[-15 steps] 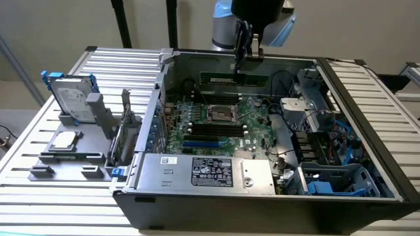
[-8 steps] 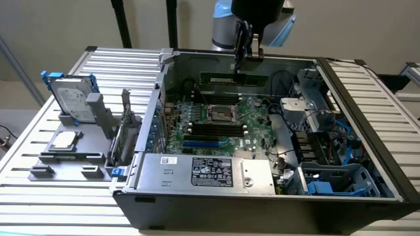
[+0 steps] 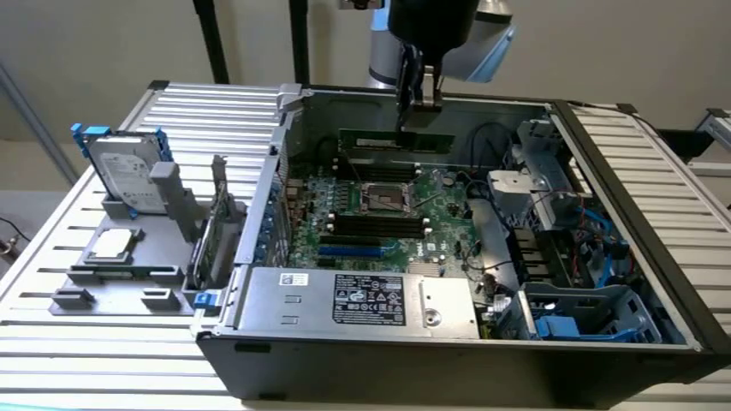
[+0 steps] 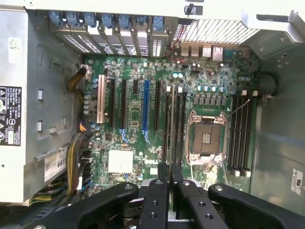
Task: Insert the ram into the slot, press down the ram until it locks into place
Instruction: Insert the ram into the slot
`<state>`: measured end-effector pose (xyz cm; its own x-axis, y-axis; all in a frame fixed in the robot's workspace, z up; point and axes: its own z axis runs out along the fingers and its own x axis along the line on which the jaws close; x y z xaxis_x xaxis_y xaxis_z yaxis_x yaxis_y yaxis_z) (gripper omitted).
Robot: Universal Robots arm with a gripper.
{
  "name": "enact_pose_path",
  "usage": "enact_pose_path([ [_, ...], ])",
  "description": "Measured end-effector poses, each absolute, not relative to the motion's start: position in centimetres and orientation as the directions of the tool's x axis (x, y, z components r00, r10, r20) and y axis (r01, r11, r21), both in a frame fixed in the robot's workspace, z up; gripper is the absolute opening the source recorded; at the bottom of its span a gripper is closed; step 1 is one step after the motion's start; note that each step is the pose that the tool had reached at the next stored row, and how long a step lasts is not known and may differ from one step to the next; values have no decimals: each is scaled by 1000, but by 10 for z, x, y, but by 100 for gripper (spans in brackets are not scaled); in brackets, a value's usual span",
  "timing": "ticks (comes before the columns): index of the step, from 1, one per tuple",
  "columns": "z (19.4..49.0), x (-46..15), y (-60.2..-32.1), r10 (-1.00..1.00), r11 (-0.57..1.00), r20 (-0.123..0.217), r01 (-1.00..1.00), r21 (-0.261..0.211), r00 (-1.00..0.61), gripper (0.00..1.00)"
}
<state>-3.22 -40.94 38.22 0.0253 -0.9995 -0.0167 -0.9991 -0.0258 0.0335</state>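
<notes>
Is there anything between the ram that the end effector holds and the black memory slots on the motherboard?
Only the CPU socket's thin metal lever stands between them. The end effector grips the ram above the motherboard. The black memory slots beside the CPU socket lie empty, with only that lever across those on one side.

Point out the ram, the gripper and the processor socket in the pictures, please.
ram (image 3: 383, 141): exterior view, middle of its green board.
gripper (image 3: 419, 110): exterior view, midway between its fingertips, above the ram.
processor socket (image 4: 206, 138): wrist view, dark centre inside its metal frame.
</notes>
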Motion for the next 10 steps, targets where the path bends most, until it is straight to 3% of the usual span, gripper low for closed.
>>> enact_pose_path([
  [10,364,-32,-407,-1000,-26,-17,-999,34,25,14],
])
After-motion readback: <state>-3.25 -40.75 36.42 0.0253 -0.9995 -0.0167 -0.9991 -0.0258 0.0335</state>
